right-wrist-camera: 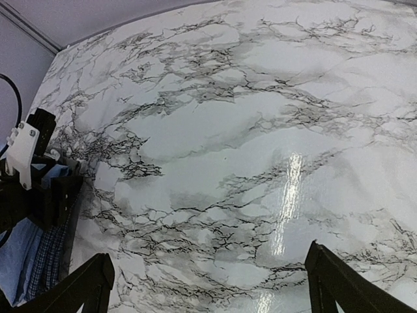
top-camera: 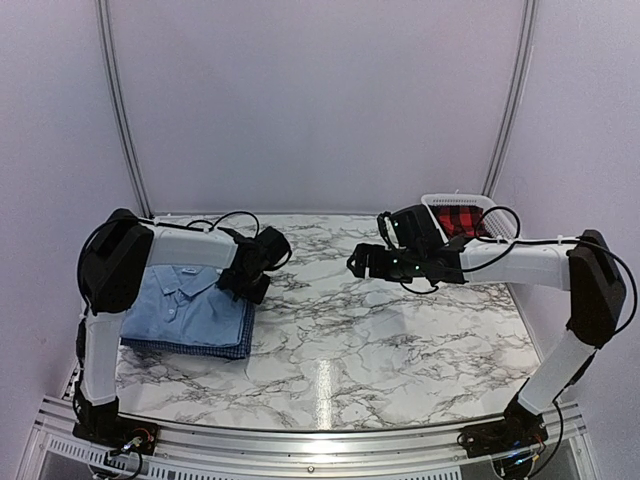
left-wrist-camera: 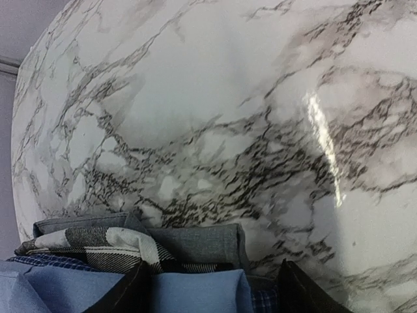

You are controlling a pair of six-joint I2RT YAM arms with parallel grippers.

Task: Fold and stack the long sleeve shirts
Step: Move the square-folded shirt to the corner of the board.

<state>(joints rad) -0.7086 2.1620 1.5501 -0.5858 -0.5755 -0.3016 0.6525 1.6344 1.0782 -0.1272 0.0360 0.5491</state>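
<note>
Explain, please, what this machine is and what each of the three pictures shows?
Two robot arms are bolted to a marble table. The top picture looks down from above and behind them. The other two come from cameras on each wrist, with that hand's dark fingertips at the bottom edge. The left hand grips the edge of a folded stack: a light blue shirt on a checked shirt. The right hand hangs over bare marble. It is open and holds nothing. A white basket holds red plaid cloth.

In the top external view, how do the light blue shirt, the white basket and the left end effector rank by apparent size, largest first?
1. light blue shirt
2. white basket and left end effector: look similar, both partly hidden, so unranked.
</note>
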